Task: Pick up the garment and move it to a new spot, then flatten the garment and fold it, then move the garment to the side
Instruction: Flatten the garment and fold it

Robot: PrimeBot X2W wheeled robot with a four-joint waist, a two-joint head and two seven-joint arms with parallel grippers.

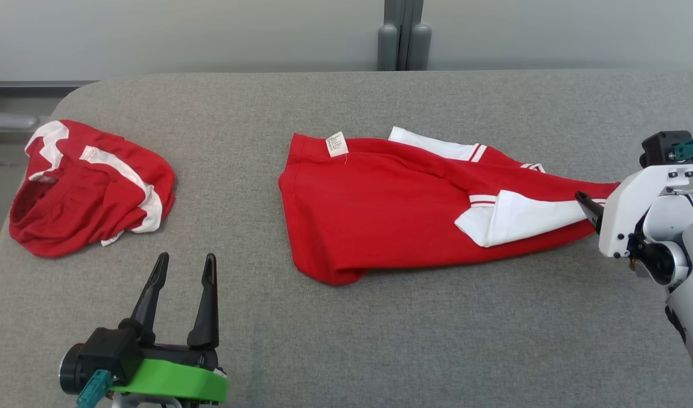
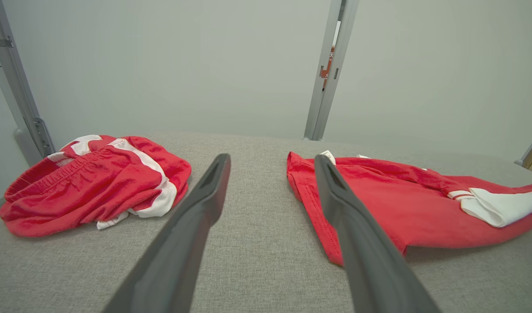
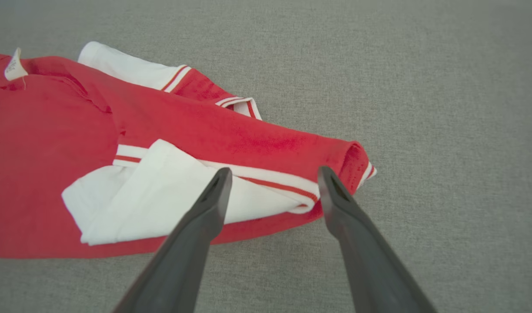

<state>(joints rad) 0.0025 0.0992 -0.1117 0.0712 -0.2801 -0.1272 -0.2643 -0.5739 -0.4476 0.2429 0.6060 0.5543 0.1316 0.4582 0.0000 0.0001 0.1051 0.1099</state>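
Looking down from the head, we count two garments on the grey counter (image 1: 437,340). One is a red shirt (image 1: 380,221) with white sleeves near the middle. The other is a pair of red shorts (image 1: 88,192), bunched close to the counter's left edge and well apart from the shirt. The left jaws stand wide open and empty over bare counter at the lower left. Of the right jaws we see one dark fingertip (image 1: 586,203) at the shirt's right tip; the white wrist hides the rest. The near strip of counter is bare.

From the left wrist we see both garments, the shirt (image 2: 400,204) cut off at the right edge, with bare counter between them.

From the right wrist, the right jaws are spread wide and grip nothing. Their tips are over the shirt's (image 3: 161,143) striped end; we cannot tell if they touch the cloth. The shirt runs off the left edge, and there is bare counter to the right.
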